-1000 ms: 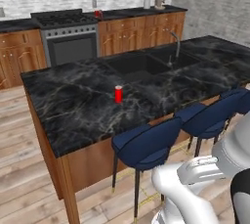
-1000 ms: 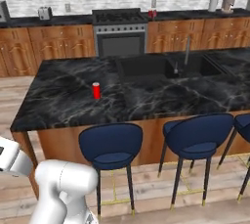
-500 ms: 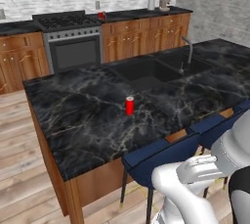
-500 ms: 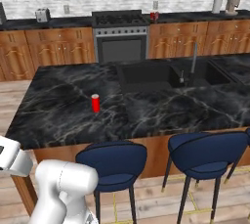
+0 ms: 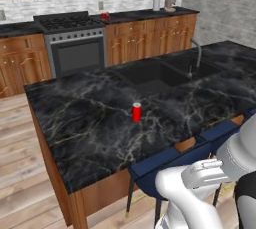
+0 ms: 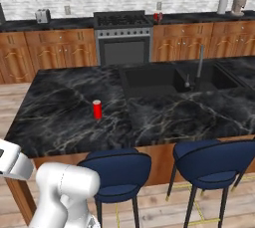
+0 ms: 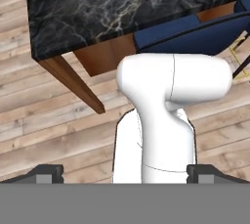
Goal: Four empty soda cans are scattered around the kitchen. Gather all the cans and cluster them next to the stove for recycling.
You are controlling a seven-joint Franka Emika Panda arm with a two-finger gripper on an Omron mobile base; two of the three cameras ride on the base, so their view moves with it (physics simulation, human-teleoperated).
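- The island sink basin (image 5: 150,75) (image 6: 149,80) is dark, and no contents can be made out in it.
- One red soda can (image 5: 136,112) (image 6: 97,109) stands upright on the black marble island counter (image 5: 90,128) (image 6: 60,117), apart from the sink and back from the near edge.
- A second red can (image 5: 105,16) (image 6: 157,17) sits on the back counter just beside the stove (image 5: 72,43) (image 6: 123,35).
- Blue stools (image 5: 170,165) (image 6: 117,172) are tucked under the island's near edge.
- Bare wood floor (image 5: 20,173) (image 7: 58,140) lies off the island's left end.
- The gripper (image 7: 124,175) has its fingertips (image 7: 46,173) spread wide with nothing between them, pointing down over the floor.
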